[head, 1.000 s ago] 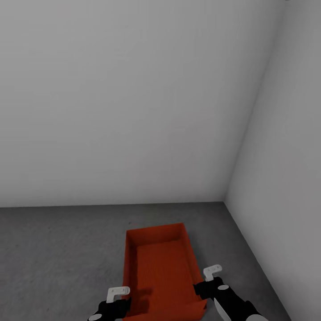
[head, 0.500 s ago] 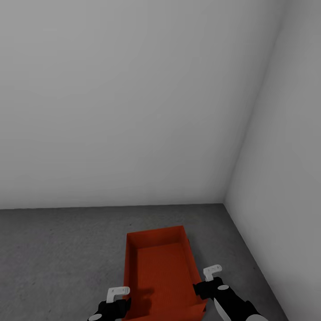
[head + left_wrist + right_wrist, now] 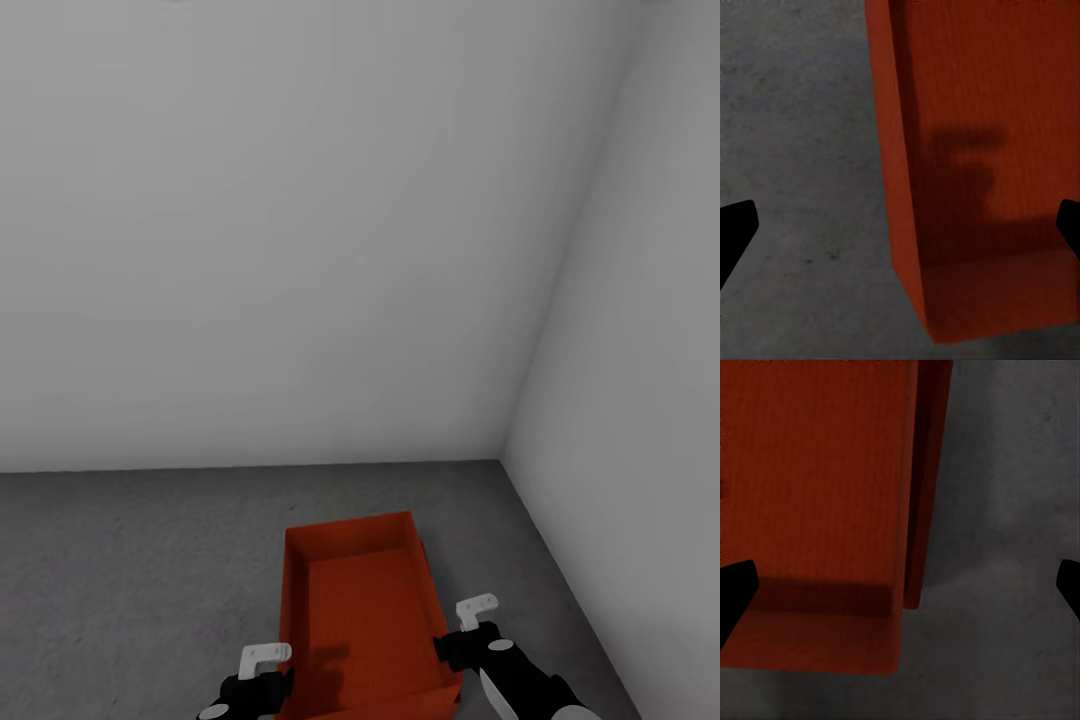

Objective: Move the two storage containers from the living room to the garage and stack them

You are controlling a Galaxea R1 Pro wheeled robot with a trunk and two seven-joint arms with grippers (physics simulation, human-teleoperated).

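An orange-red, finely ribbed, open-topped rectangular plastic storage container (image 3: 365,620) sits near the corner of the garage, on the dark grey mottled concrete floor (image 3: 130,580), where two plain pale grey walls (image 3: 300,230) meet. In the right wrist view a second orange-red edge (image 3: 928,480) shows just beside and below the container's long wall, so the bin appears to rest on another like it, though the head view does not make this plain.

The left gripper (image 3: 262,668) hangs over the container's left long wall; in the left wrist view its two dark fingertips (image 3: 735,232) stand wide apart at opposite edges, with the wall (image 3: 900,172) and bare floor between them, touching neither. The right gripper (image 3: 478,618) hangs beside the right long wall, its fingertips (image 3: 735,589) likewise spread wide, holding nothing.

Compared with a second ago, both grippers sit at the same places in the head view, while the container's far rim and the line where floor meets wall appear slightly lower in the picture; the whole scene has shifted together, which points to a small camera movement and not to the bin being moved.
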